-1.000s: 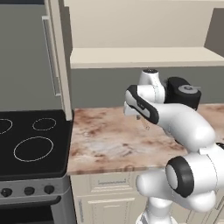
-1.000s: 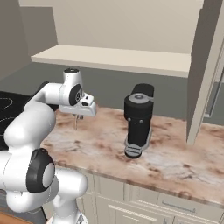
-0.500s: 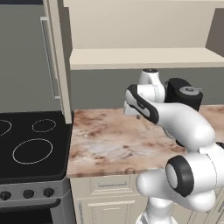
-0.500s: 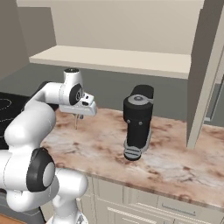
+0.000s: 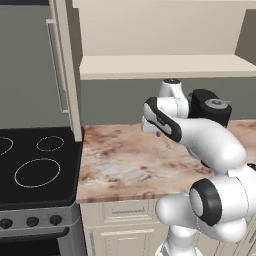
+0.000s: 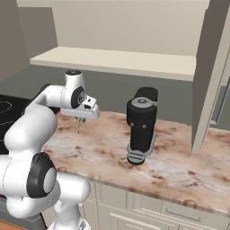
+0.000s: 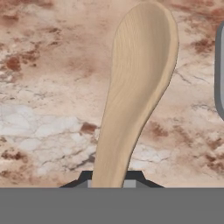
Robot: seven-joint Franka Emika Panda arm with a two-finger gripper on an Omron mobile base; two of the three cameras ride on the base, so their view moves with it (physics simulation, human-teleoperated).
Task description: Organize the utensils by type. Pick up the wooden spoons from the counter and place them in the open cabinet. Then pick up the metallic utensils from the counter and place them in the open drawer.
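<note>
Hanging from the end effector [image 6: 79, 120], a pale tan wooden spoon [image 7: 133, 94] points down toward the bench [image 6: 179, 166], its handle pinched between the two dark fingertips [image 7: 85, 177] and its oval bowl reaching forward close under the hand. In the hand view the spoon runs from the bottom centre up to the top, bowl hollow facing the camera, with marbled reddish-brown and cream stone behind it. In the right base view it shows as a thin sliver [image 6: 78, 126] below the end effector, clear of the stone, held above the bench's left part.

The end effector [image 5: 161, 131] is closed on the spoon's handle, and the white arm [image 5: 210, 140] reaches forward over the bench [image 5: 120, 165].

A black cylindrical appliance [image 6: 141, 123] stands upright on the bench to the right of the end effector, apart from it. Above the bench runs a cream open shelf [image 6: 121, 60]. A black stovetop [image 5: 35, 167] with ring markings adjoins the bench on the left, beside a tall cream panel [image 5: 67, 70].
</note>
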